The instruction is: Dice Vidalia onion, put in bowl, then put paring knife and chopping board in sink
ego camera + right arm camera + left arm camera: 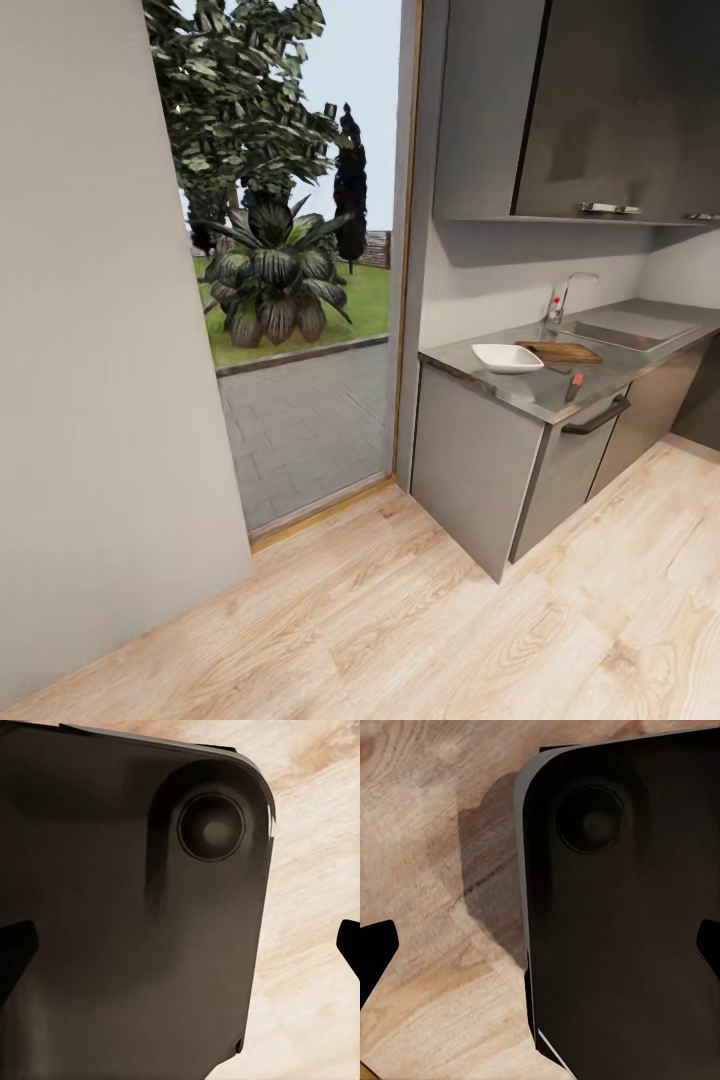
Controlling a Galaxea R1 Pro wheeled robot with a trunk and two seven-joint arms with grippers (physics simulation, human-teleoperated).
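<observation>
Both tools spread wide over the floor, well apart from the chopping board (560, 351) on the countertop (530, 392).

Glass door (300, 300) opens on spiky garden plant (272, 280), paved path (300, 430); dark wall cabinets (600, 100) overhead; light wood floor (400, 620) below.

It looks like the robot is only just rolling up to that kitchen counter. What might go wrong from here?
1. The paring knife lies right at the countertop front edge, so a clumsy nudge might knock it to the floor.
2. The bowl and chopping board sit close together; reaching for one could shove the other.
3. The onion is not visible from here, so the sink must be checked up close.
</observation>
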